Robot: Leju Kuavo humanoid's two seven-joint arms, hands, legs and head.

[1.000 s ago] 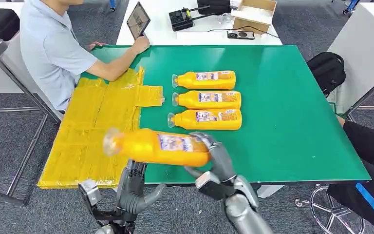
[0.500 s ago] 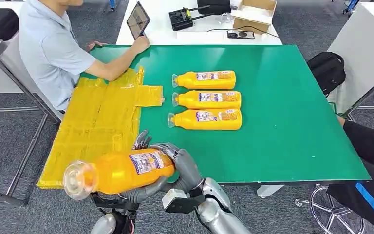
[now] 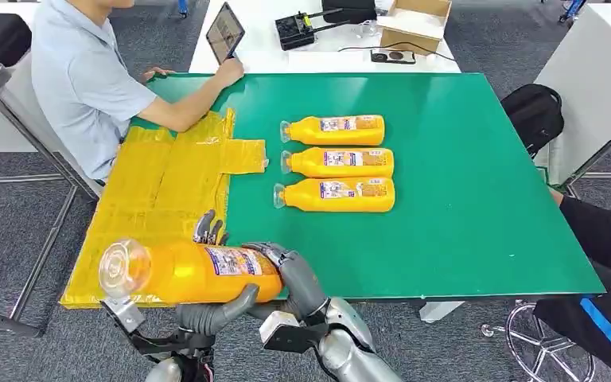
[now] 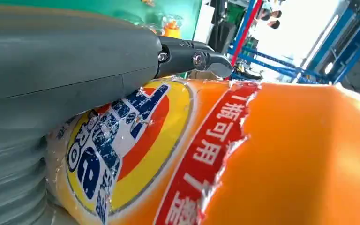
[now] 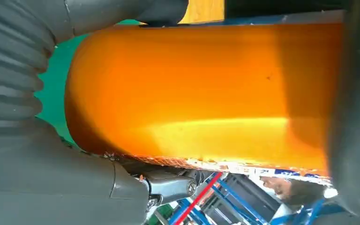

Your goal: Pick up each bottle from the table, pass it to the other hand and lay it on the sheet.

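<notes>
1. The step in hand looks like the handover: one orange bottle point(image 3: 199, 272) lies level in the air at the counter's point(image 3: 461, 183) near edge, cap end out over the near corner of the yellow sheet point(image 3: 151, 199).
2. The right hand point(image 3: 290, 270) wraps the bottle's base end, fingers closed over the top of it.
3. The left hand point(image 3: 207, 306) cradles the same bottle from beneath, thumb curled up round its front and fingertips showing behind it (so both hands grip it at once).
4. Next, I judge, the right hand must let go cleanly, so that the left alone can carry the bottle over the sheet and lay it down on its side; a release before the left has a firm hold could drop it.
5. Count: four bottles in all, one held and three lying in a row point(image 3: 338, 163) on the green counter, caps toward the sheet; one sheet, with no bottle on it yet; two people, one seated at the far left corner and one partly seen at the right edge.
</notes>
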